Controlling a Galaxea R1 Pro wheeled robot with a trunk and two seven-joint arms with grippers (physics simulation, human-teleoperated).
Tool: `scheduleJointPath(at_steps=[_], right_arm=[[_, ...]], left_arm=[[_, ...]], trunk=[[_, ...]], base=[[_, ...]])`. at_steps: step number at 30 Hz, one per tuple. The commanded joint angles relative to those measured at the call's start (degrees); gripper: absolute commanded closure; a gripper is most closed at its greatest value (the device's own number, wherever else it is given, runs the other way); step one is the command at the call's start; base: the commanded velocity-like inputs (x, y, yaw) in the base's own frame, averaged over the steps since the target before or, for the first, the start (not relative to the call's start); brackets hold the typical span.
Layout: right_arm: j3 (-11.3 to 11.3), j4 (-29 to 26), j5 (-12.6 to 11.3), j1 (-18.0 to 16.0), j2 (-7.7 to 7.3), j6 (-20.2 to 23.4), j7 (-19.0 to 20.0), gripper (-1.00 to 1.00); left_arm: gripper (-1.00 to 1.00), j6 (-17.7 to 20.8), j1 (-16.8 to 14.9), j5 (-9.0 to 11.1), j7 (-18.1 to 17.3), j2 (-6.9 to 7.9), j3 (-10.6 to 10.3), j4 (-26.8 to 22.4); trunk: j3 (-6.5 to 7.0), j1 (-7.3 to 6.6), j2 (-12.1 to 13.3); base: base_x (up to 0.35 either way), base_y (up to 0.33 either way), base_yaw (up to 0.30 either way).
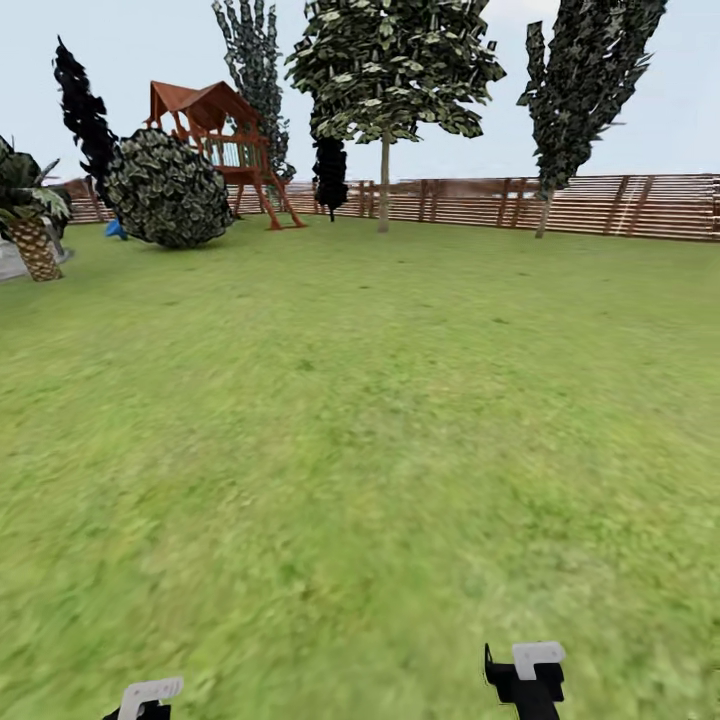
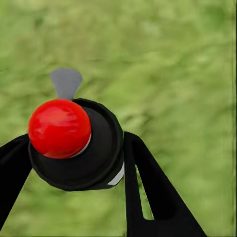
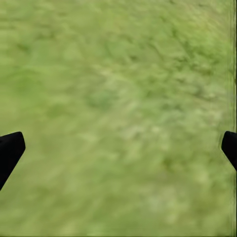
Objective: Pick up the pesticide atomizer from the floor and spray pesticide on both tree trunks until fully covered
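Holding the small dark bottle with red round top (image 2: pixel 74 143) tight between its fingers, the left tool (image 2: pixel 74 153) faces grass while the right tool (image 3: pixel 118 148) is wide open and empty; a loose grip could drop it before the pale straight trunk (image 1: pixel 383 185).
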Motion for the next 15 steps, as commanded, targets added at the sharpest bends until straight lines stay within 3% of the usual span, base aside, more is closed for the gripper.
scheduleJointPath(at_steps=[1,7,15], right_arm=[[-0.3,0.1,0.6,-0.1,0.01,-0.1,-0.3,-1.00],[-0.3,0.1,0.6,-0.1,0.04,-0.1,-0.3,-1.00],[-0.2,2.3,0.8,-0.1,0.18,-0.1,-0.2,-1.00]], left_arm=[[1.00,-0.2,0.0,-0.5,-0.2,0.03,0.5,0.0],[1.00,-0.1,0.0,-0.5,-0.2,0.11,0.5,0.1],[1.00,-0.1,0.0,-0.5,-0.1,0.20,0.6,0.1]], trunk=[[-0.05,0.02,0.0],[-0.05,0.02,0.0],[-0.05,0.02,0.0]], base=[[0.292,-0.122,-0.300],[0.320,-0.046,-0.281],[0.338,-0.001,-0.021]])
